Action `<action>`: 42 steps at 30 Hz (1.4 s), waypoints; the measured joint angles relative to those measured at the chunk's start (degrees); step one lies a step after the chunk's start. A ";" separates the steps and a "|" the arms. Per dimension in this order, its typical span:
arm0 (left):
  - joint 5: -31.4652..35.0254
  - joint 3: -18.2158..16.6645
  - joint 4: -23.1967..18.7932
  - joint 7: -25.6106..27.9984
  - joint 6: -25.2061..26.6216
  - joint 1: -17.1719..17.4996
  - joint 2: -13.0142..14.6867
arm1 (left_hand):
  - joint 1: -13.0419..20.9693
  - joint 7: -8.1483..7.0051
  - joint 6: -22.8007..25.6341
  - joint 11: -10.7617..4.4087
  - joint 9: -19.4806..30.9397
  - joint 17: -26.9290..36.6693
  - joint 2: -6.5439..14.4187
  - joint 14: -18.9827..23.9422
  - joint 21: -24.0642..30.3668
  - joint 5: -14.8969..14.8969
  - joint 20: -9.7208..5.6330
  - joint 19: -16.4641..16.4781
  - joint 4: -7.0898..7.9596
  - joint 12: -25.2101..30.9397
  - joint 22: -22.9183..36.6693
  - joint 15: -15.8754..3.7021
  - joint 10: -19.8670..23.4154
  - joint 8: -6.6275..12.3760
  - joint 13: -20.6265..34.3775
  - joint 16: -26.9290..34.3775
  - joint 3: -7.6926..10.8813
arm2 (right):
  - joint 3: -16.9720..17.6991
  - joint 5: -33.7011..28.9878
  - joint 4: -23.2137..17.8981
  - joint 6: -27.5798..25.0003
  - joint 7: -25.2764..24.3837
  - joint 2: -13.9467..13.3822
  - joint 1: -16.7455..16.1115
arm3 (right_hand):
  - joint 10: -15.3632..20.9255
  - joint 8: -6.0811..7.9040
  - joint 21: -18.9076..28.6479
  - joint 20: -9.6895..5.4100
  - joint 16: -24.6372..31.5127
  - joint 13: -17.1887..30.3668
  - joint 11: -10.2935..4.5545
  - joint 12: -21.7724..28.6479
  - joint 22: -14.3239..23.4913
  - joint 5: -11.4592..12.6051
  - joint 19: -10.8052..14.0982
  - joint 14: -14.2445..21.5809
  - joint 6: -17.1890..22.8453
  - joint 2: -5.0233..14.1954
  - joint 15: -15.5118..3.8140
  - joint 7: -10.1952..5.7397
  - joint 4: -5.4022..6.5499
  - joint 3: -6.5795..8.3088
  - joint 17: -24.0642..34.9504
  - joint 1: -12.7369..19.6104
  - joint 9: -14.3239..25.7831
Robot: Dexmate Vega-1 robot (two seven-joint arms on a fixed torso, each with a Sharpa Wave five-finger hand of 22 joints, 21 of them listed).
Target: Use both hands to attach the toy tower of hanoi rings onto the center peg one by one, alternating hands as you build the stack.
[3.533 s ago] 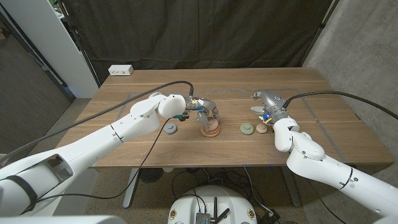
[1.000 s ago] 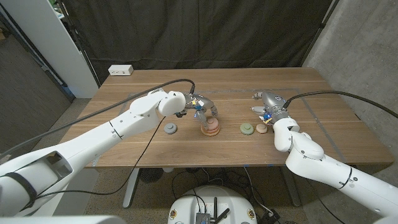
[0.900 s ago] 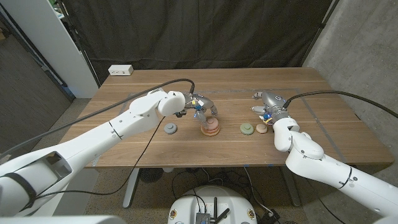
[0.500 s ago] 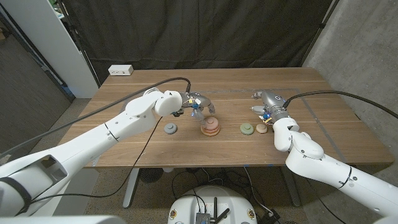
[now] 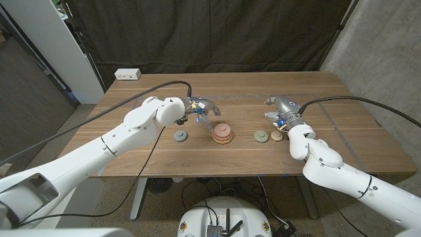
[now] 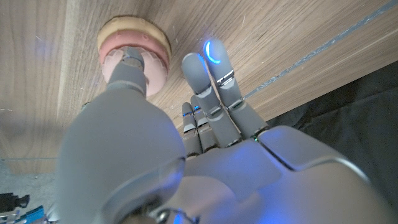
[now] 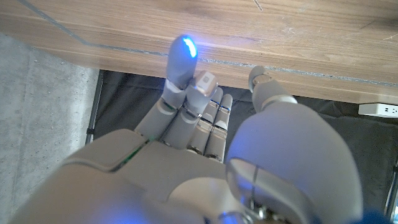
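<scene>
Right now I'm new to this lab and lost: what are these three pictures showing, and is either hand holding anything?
It is a two-armed robot at a wooden table. The wide picture looks down from its head; the other two come from cameras on each wrist, looking along the hand.

The left hand and right hand hover over the table, both holding nothing. On the table sit a stack of rings, a grey ring, a green ring and a small tan ring.

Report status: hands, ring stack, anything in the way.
Left hand open above table. Right hand open beyond loose rings. Stack on table; gray ring, green ring, tan ring loose. Path unobstructed.
</scene>
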 measured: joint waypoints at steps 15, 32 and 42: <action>-1.70 -2.51 -2.81 4.11 5.12 3.62 2.90 | 0.19 -0.62 -0.62 -0.39 0.01 0.09 0.65 0.00 0.00 0.22 -0.10 -0.10 -0.31 0.45 0.00 0.00 -0.39 0.00 -0.53 0.00 0.31 | 0.41 0.19 0.13 0.81 0.06 0.25 -0.24 | 0.00 0.00 0.00 0.31 0.00 0.00 0.00 0.00 0.00 0.00 -0.31 -0.11 0.00 -0.85 0.11 0.00 0.00 0.00 0.09 -0.85 0.24; -3.85 -4.33 -3.86 9.24 9.25 6.60 4.60 | 0.74 -0.40 -0.40 -0.61 0.01 0.16 1.20 0.00 0.00 0.43 -0.10 -0.09 -0.79 0.83 0.00 0.00 -0.16 0.00 -1.06 0.00 0.31 | 1.25 0.16 -0.35 0.83 -0.43 0.38 -1.02 | 0.00 0.00 0.00 0.31 0.00 0.01 0.00 0.00 0.00 0.00 -0.31 -0.10 0.00 -0.83 0.11 0.00 0.00 0.00 0.19 -0.83 0.29; -4.83 -4.84 -4.14 11.57 11.44 7.65 5.36 | 1.05 -0.61 -0.20 -0.60 0.01 0.15 1.51 0.00 0.00 0.43 -0.10 -0.09 -0.78 0.83 -0.01 0.00 -0.16 0.00 -1.31 0.28 0.31 | 1.59 0.44 -0.35 0.99 -0.75 0.56 -1.16 | 0.00 0.00 0.00 0.31 0.00 0.01 0.00 0.00 0.00 0.00 -0.31 -0.10 0.00 -0.83 0.11 0.00 0.00 0.00 0.19 -0.83 0.29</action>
